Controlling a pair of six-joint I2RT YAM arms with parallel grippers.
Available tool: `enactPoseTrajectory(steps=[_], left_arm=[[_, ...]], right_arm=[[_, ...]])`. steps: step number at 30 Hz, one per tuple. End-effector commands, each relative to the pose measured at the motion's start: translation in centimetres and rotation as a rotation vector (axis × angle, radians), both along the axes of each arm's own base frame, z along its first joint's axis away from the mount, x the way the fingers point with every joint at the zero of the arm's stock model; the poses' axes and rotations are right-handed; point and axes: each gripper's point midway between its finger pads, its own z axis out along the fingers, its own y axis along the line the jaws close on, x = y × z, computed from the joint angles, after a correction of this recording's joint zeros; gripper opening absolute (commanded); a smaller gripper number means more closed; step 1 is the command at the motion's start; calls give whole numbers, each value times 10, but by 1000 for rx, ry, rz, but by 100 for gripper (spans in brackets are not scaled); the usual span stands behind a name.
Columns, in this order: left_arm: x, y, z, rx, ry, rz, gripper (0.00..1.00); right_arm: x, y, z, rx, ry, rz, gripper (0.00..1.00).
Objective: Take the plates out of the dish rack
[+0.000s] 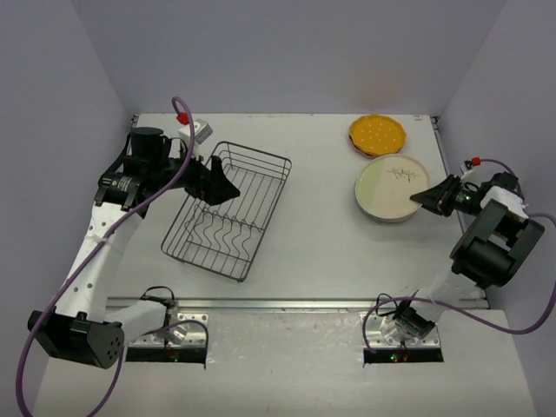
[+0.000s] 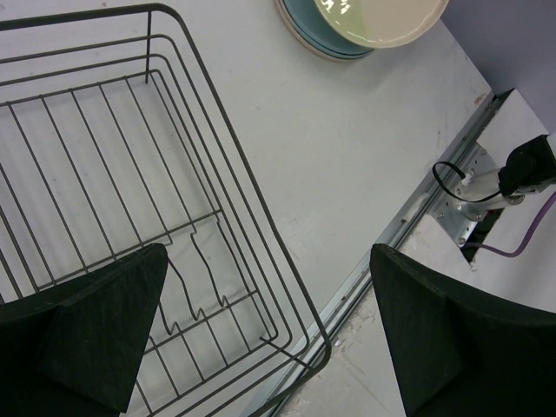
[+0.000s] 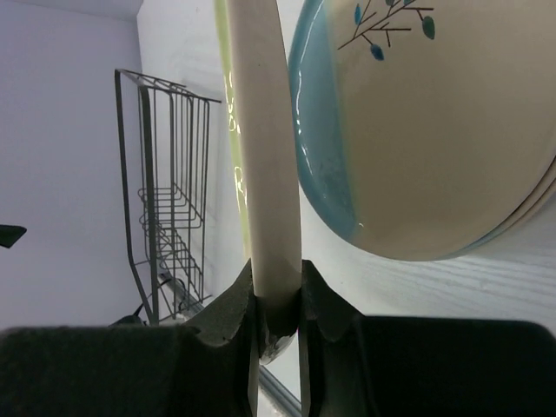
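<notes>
The grey wire dish rack stands left of centre with no plates in it; it also shows in the left wrist view and the right wrist view. My left gripper is open and empty over the rack's far left end. My right gripper is shut on the rim of the pale green-cream plate, seen edge-on between its fingers. That plate sits tilted over a stack topped by a cream-and-blue plate. An orange-yellow dotted plate lies at the back right.
The plate stack lies right of centre on the white table. A metal rail runs along the table's near edge. Grey walls close the left, back and right sides.
</notes>
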Motion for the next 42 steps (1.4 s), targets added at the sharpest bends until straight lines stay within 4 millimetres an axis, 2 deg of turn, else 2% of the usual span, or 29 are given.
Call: enactPoseTrajectory(steps=[1,7,12,22,25,34,42], left_arm=[[3,3,20,-10,-79,14,100],[0,3,21,-10,-86,15,100],[-1,3,22,-12,-88,13,100],[0,2,18,-15,-75,3,100],[-1,2,19,-14,-75,2,100],[-3,2,18,-12,-82,-6,100],[-5,3,16,-2,-74,-9,100]], right_arm=[[20,-8,30,47,-120,35,0],[39,-26,14,51,-75,17,0],[47,-32,5,79,-51,10,0],[44,-13,-16,108,7,44,0],[44,-14,-23,92,37,36,0],[43,-20,-51,-20,177,18,24],[36,-18,-70,-237,263,96,47]])
